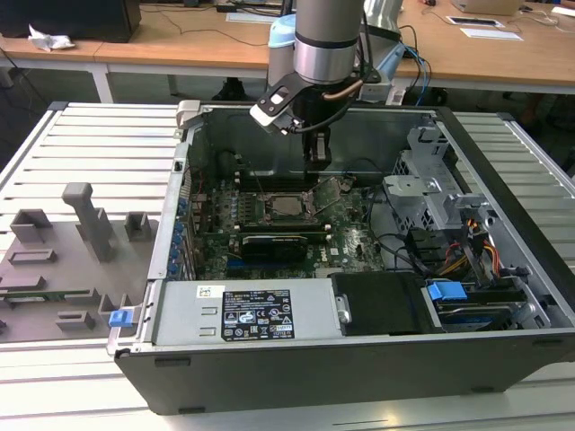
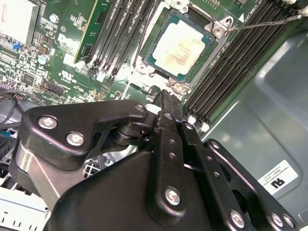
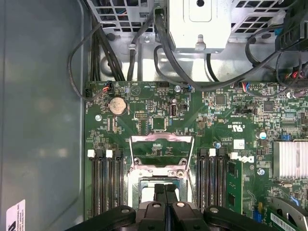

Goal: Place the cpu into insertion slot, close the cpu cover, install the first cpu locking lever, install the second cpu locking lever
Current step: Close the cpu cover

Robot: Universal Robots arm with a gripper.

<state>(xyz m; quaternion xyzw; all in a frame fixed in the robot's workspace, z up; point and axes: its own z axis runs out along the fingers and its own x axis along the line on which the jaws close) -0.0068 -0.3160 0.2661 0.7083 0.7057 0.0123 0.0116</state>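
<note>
The cpu [image 2: 184,48], a silver-grey square chip, lies flat in the insertion slot [image 2: 144,57] on the green motherboard; it also shows in the exterior view as the cpu [image 1: 289,205]. The cpu cover [image 3: 162,148], a thin silver frame, stands flipped open on the same side of the socket as my fingers. A thin metal locking lever [image 2: 264,22] sticks out free past one socket corner. My gripper [image 3: 165,192] hangs just above the socket's near edge, its black fingers [image 2: 166,103] pressed together and holding nothing. The exterior view places my gripper [image 1: 316,154] inside the case, above the board.
Black memory slots [image 3: 103,185] flank the socket on both sides. A long black card [image 1: 274,244], a power supply [image 1: 256,314] and a drive cage [image 1: 431,193] with cables crowd the case. A finned heatsink [image 3: 291,159] sits nearby. Grey fixtures [image 1: 54,260] stand outside at the exterior view's left.
</note>
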